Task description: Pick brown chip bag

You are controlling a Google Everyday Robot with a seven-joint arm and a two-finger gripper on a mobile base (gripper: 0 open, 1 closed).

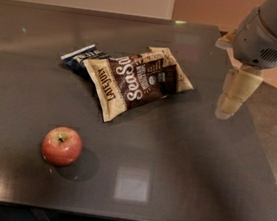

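The brown chip bag (138, 81) lies flat in the middle of the dark table, with a dark brown centre, white script and tan edges reading "LATE JULY". It partly overlaps a smaller dark blue and white bag (83, 57) at its left. My gripper (228, 104) hangs from the arm at the upper right, above the table's right side, to the right of the brown bag and apart from it. It holds nothing.
A red apple (62, 146) sits at the front left of the dark grey table (182, 168). The table's right edge runs close to the gripper, with floor beyond. A wall stands behind the table.
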